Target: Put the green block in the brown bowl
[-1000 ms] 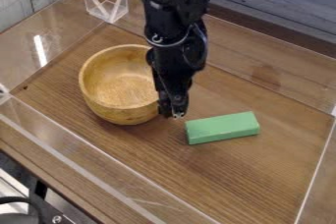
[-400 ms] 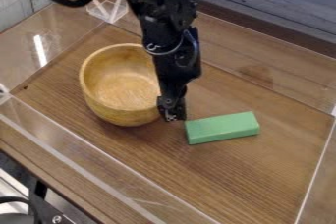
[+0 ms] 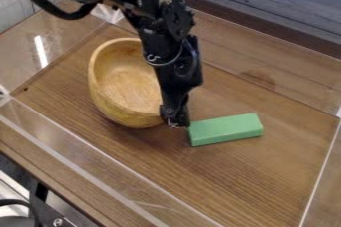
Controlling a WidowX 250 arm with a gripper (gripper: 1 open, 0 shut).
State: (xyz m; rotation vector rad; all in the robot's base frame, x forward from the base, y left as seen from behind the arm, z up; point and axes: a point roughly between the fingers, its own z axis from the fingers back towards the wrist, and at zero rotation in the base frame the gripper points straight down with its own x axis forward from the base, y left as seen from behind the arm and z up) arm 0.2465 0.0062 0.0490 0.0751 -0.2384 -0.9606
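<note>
At the lower left of the frame, some dark gear (image 3: 51, 211) sat by the edge of the bench (image 3: 134, 176). The bowl (image 3: 120, 84) was left of centre, its opening in view and no block inside. It looked slightly tipped to me, though I could not be sure its base was off the wood.

The arm (image 3: 134, 0) reached in from the top of the frame, and the end effector (image 3: 174, 119) hung low near the centre, its tips between the bowl's right side and the block's left end. It was very close to both, but I could not tell whether it touched either. Dark on dark, the fingers ran together in my view, so I could not say whether they stood apart or together. I saw nothing clamped in them.

The block (image 3: 226, 129) lay flat on the bench, right of centre, outside the bowl. I judged that I was on the approach, with the grasp still to make. The next move called for clearing the bowl's rim, shifting right over the block and lining the fingers up across its narrow width before lowering. Going sideways too low risked dragging the bowl or nudging the block away.
</note>
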